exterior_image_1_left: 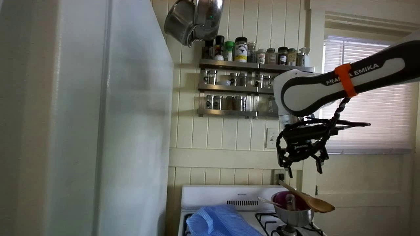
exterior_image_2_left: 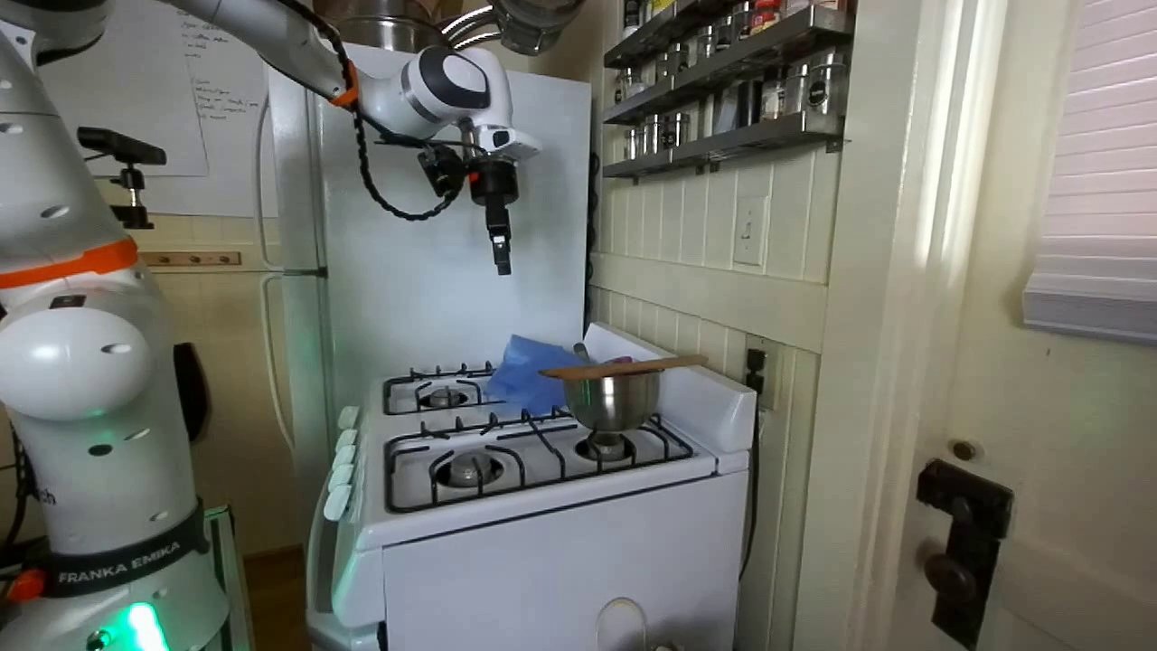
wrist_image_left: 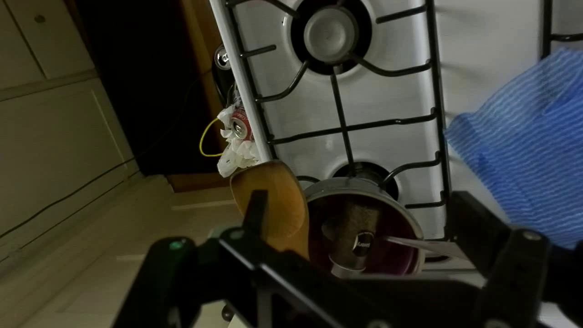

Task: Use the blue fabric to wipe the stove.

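Blue fabric (exterior_image_1_left: 223, 221) lies below the gripper (exterior_image_1_left: 305, 174), off to one side; jaws parted.

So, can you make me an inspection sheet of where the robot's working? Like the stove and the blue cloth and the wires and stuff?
Surface: the stove has a white top with black grates; how dirty it is, I can't tell.
Job's things: the blue fabric lies rumpled on the stove.
Clutter: a metal bowl on the stove, with a jar inside and a wooden spoon across its top; a red can beside the stove.
Gripper: open, above the stove; nothing seen in it.
Cables: a black cable loops near the gripper; a cord hangs beside the stove.
Surroundings: a fridge, spice shelves and a door.
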Tool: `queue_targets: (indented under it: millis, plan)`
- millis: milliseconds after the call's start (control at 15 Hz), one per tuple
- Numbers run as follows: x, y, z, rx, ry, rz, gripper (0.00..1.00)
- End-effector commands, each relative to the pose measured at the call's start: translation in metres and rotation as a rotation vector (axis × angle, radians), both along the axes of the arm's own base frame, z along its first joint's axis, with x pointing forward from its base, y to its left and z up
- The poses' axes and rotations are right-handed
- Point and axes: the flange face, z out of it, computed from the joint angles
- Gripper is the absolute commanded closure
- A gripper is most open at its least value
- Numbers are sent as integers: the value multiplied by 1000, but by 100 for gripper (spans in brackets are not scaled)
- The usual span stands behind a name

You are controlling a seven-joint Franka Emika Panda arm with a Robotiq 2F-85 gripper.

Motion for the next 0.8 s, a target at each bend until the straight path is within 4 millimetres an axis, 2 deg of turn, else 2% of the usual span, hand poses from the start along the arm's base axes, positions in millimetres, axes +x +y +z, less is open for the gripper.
queue_targets:
  millis: [0,133,200,267,333,600,733]
  plan:
    - [0,-2,0,1,1,-4,0]
    - [1,-2,-4,11,38,-22,0]
    - [20,9,-18,57,26,-68,0]
    - [26,15,-26,77,43,-103,0]
    - [45,36,-44,97,55,-100,0]
    - [88,96,-87,97,102,-62,0]
    - [110,129,-107,45,131,-28,0]
